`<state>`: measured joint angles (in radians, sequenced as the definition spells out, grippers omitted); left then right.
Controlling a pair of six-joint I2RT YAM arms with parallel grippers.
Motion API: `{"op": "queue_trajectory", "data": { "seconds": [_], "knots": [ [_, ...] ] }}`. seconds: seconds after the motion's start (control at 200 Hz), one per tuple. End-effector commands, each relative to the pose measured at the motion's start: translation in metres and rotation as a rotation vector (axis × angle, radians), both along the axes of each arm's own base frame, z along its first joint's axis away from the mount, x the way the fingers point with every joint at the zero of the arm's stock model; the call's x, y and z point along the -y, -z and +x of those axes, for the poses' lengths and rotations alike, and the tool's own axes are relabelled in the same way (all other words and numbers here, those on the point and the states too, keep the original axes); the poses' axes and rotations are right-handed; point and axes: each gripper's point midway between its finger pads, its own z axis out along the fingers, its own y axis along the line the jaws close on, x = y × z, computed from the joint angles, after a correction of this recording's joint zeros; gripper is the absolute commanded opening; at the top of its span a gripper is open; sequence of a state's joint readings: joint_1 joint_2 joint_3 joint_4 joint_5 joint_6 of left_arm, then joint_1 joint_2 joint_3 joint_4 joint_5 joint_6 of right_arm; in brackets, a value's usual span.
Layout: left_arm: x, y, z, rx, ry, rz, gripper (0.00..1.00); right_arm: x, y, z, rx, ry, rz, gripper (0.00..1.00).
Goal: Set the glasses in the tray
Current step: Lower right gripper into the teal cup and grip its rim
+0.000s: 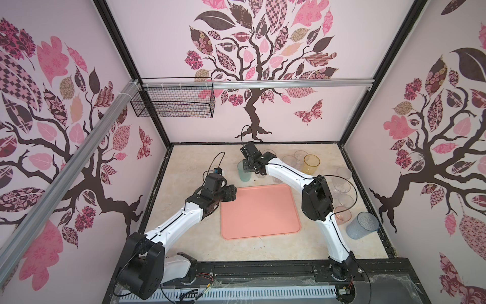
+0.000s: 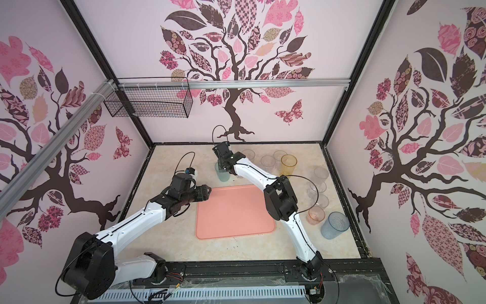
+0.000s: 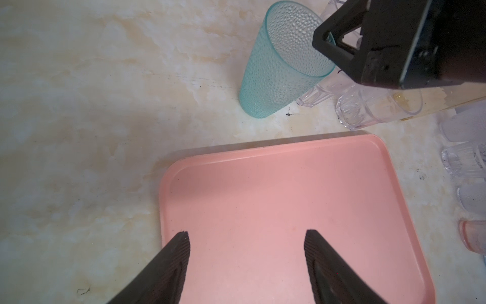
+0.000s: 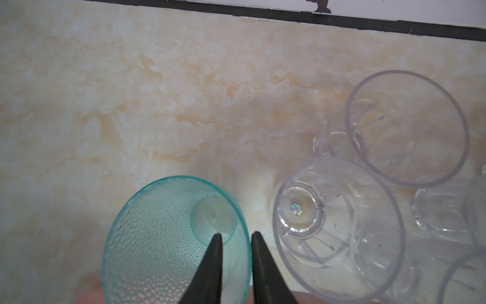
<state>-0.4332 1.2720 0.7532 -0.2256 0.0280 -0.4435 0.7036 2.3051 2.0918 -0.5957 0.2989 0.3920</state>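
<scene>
Tray [image 1: 260, 213] sits bare on the table [image 1: 189, 237]; nothing placed yet. Clear glasses [image 1: 342, 188] crowd beyond its far and right edges. Teal glass [image 1: 244, 172] stands upright off the far edge, at the cluster's open end, so it is likely the easiest first pick. Right gripper [image 4: 235, 235] straddles its rim, one finger inside, one outside, gap narrow; clamped or not, cannot tell. Left gripper [image 3: 246, 234] hovers over the tray's left edge, jaws spread, empty, probably parked clear.

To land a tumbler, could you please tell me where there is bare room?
The tray is entirely bare. The table is free in front of it and left of the teal tumbler. Glasses crowd behind and right of the tray.
</scene>
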Motion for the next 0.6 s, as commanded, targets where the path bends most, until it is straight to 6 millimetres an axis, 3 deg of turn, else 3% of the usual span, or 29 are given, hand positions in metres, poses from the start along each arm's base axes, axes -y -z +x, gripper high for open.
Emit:
{"op": "queue_trajectory", "data": {
  "seconds": [0.0,0.375,0.595],
  "knots": [
    [0.000,-0.007,0.003,0.024,0.006,0.009,0.73,-0.001,0.013,0.002,-0.027,-0.003,-0.015,0.22],
    [-0.015,-0.021,0.003,0.074,-0.047,0.057,0.74,-0.006,0.005,0.000,-0.032,-0.007,0.027,0.12],
    [-0.029,-0.037,0.002,0.135,-0.095,0.084,0.74,-0.010,-0.036,-0.007,0.004,-0.018,0.116,0.07]
  ]
}}
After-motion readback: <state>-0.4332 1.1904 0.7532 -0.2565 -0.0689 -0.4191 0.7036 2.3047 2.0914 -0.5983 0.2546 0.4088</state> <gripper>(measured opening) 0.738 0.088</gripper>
